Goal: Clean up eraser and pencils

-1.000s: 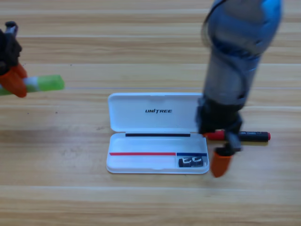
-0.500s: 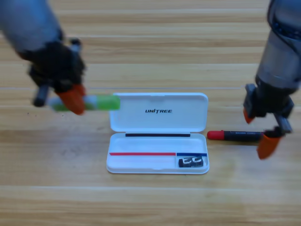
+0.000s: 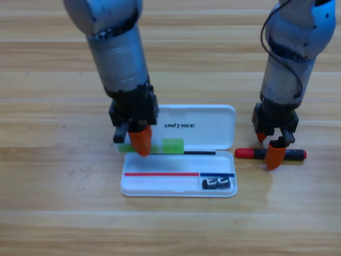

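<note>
My left gripper (image 3: 139, 145) is shut on the light green pencil (image 3: 172, 145) and holds it level over the back edge of the white case's tray (image 3: 160, 185). The pencil's ends stick out on both sides of the orange jaw. The eraser (image 3: 217, 183) lies in the tray's right front corner. Right of the case, the black pencil with a red end (image 3: 250, 153) lies on the table. My right gripper (image 3: 269, 147) points down over the pencil's middle, open, with one orange jaw behind it and one in front.
The case's lid (image 3: 202, 125) lies open and flat behind the tray, with its print facing up. Both grey arms come down from the top edge, the left one over the lid's left corner. Bare wooden table (image 3: 64, 213) surrounds the case.
My left gripper has carried the green pencil right and forward, from beside the lid to over the tray. My right gripper has come down and now sits astride the black pencil.
</note>
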`<action>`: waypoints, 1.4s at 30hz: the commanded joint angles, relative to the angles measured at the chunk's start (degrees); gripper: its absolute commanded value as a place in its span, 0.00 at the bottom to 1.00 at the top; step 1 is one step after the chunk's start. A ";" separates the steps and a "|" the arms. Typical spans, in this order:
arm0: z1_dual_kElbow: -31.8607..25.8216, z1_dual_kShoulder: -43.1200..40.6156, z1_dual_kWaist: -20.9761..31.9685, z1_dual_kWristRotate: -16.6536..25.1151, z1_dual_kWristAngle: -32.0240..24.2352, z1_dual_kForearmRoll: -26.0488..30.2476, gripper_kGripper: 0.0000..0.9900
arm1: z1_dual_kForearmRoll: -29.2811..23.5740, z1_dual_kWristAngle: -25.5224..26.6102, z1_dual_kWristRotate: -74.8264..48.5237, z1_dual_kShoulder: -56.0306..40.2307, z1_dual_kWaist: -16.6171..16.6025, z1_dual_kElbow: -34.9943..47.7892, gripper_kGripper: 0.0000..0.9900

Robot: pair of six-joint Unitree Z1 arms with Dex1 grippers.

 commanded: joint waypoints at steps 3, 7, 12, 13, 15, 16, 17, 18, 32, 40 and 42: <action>-1.26 6.47 -2.01 -1.03 -2.55 0.58 0.00 | -0.57 -1.67 -3.15 4.06 -1.69 2.97 0.34; -1.26 7.18 -2.10 -1.30 -2.99 0.58 0.00 | -0.57 -1.84 -3.94 4.23 -1.69 3.76 0.01; -0.82 7.09 -2.10 -1.56 -3.34 0.58 0.00 | -0.57 -2.11 -3.85 4.41 -1.69 3.76 0.00; -0.73 7.09 -2.10 -1.56 -3.34 0.58 0.00 | -0.57 -2.11 -3.85 4.14 -1.69 3.67 0.00; -0.65 7.09 -2.10 -1.56 -3.51 0.67 0.00 | -0.57 -2.02 -3.68 2.91 -1.69 3.58 0.00; -0.56 7.09 -2.10 -1.65 -3.60 0.67 0.00 | -0.57 -2.02 -3.41 2.04 -1.69 3.67 0.00; -0.56 7.09 -2.10 -1.73 -3.69 0.58 0.00 | -0.57 -2.11 -2.71 1.07 -1.69 3.76 0.00; -0.56 7.09 -2.10 -1.73 -3.87 0.67 0.00 | -0.39 -2.11 -1.83 0.01 -1.60 3.94 0.00; 0.58 7.35 -2.98 -2.88 -4.57 0.14 0.00 | 0.49 -2.72 3.88 -14.58 0.51 10.53 0.00; 1.81 7.70 -2.98 -2.88 -4.39 -1.70 0.00 | 1.28 -0.97 5.20 -16.25 2.01 10.35 0.00; 1.99 7.88 -2.98 -2.88 -4.30 -1.97 0.00 | 1.28 -0.88 5.37 -16.25 2.27 10.26 0.00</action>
